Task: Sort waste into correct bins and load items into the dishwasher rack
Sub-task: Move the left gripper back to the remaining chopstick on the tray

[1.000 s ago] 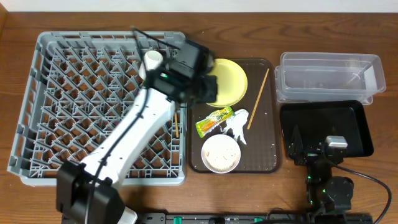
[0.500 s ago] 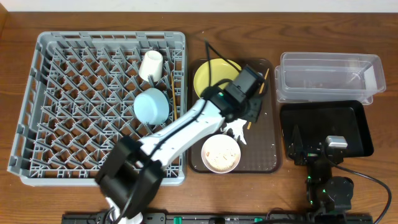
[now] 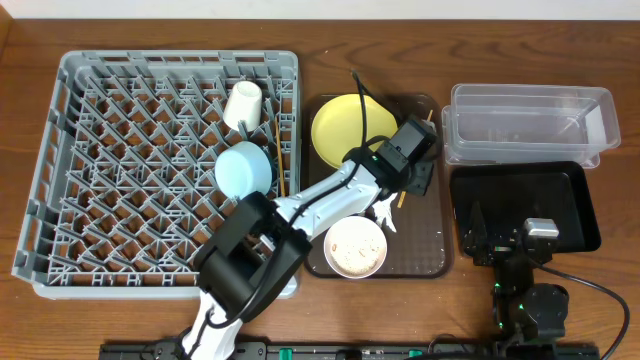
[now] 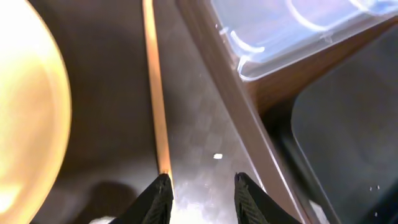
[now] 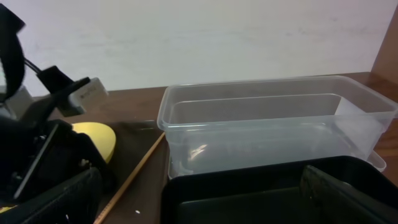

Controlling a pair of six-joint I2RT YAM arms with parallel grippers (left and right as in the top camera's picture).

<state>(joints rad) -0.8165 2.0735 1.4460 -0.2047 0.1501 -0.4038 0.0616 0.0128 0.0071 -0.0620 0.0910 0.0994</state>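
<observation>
Left arm, as I see it: white tube links, black joint housings, thin black cable looping out behind the jaws. Left gripper: two tapered matte-black fingers. Right arm: all black, green lights behind the jaws, pale grey block nearer them. Right gripper: broad black fingers.

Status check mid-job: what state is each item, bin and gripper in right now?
left gripper: fingers open, beside tray chopstick's tip
right gripper: fingers open, over black tray
tray chopstick: lying on brown tray
rack chopstick: in dishwasher rack
cream cup: in rack
light blue bowl: in rack
yellow plate: bare, on brown tray
small white bowl: upright, holds crumbs
tissue: crumpled, on brown tray
clear tub: empty
black tray: empty
</observation>
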